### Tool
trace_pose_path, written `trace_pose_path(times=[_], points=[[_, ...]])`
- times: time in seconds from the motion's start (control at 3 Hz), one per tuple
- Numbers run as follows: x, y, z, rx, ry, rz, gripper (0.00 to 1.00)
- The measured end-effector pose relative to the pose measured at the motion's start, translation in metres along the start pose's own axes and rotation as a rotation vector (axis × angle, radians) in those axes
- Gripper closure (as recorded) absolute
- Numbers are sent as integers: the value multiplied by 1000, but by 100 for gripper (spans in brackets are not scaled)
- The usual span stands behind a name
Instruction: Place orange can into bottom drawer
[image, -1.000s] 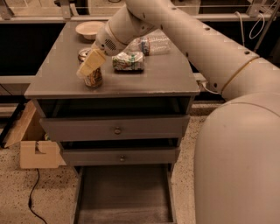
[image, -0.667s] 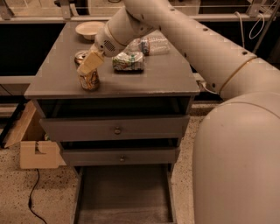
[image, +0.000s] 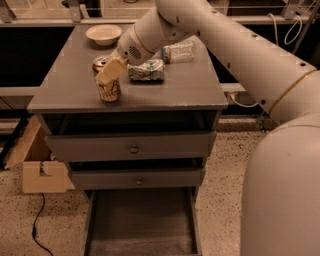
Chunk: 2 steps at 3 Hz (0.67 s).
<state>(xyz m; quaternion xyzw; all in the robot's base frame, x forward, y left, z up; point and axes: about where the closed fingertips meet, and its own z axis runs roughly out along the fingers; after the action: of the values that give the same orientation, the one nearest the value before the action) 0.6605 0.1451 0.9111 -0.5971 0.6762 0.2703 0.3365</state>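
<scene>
Logging camera view, entry one: gripper? (Clerk)

Gripper (image: 111, 70), cream-coloured, on the end of a white arm (image: 240, 45) that reaches in from 2 o'clock. It sits around the sides of the orange can (image: 109, 89). Grip state: closing on the can. (Checker)

Entry two, the can itself? (Clerk)

Orange can, upright on the grey cabinet top (image: 190, 87), toward 8 o'clock of that surface, near the front edge. (Checker)

Other stock on top? (Clerk)

Crushed green-white can (image: 146, 70), lying on its side at 2 o'clock from the orange can, apart from it. Clear plastic bottle (image: 177, 51), lying at 1 o'clock beyond it. Pale bowl (image: 103, 34) at 11 o'clock, near the back edge. (Checker)

Drawers? (Clerk)

Upper drawer (image: 133, 148) and middle drawer (image: 139, 180), each with one knob. Bottom drawer (image: 142, 220), pulled out toward 6 o'clock, with a dark tray floor and raised side walls. (Checker)

Floor items? (Clerk)

Cardboard box (image: 42, 175) at 8 o'clock beside the cabinet, and a black cable (image: 37, 220) below it on speckled flooring. (Checker)
</scene>
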Motion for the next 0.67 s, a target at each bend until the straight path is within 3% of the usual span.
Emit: trace_pose_path(times=[0.33,0.67], points=[[16,19,-39,42,-16,24,100],[48,43,-61,80,8,74,100]])
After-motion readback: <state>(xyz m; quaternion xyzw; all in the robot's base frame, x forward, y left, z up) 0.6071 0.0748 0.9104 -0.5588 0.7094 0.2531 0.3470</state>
